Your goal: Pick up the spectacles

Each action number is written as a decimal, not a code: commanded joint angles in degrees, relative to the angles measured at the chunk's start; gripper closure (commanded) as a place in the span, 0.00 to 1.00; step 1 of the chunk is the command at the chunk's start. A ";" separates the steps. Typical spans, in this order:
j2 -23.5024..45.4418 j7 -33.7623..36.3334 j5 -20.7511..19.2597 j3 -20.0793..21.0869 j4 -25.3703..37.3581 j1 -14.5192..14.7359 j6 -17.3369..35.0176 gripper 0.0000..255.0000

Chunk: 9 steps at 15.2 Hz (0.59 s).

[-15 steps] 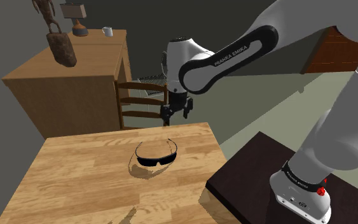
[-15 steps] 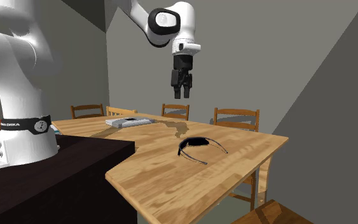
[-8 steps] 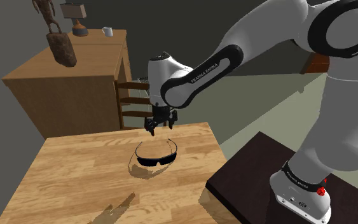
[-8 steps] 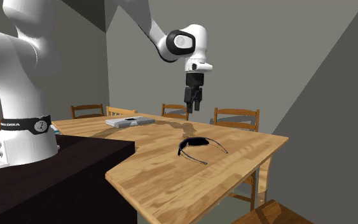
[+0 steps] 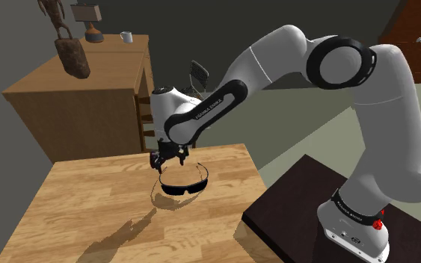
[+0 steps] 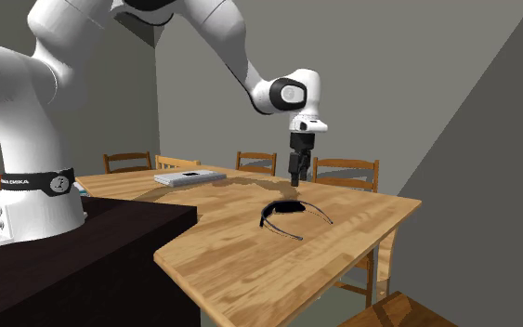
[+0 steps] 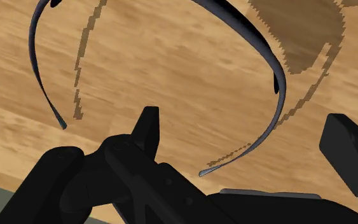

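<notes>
You'll see the gripper [image 5: 165, 158] has come down from high above the spectacles [image 5: 185, 187] to just over their temple tips, and the arm's shadow [image 5: 119, 237] has spread closer to the spectacles.

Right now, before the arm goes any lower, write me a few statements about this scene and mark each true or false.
1. The dark spectacles lie on the wooden table. True.
2. The gripper is shut on the spectacles. False: its fingers stand apart and it hovers just above them, holding nothing.
3. A white mug stands on the wooden cabinet. True.
4. The spectacles are folded flat. False: both temple arms are spread open.
</notes>
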 commanded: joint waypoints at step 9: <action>14.77 1.81 -1.55 -1.84 15.34 4.62 -0.71 0.00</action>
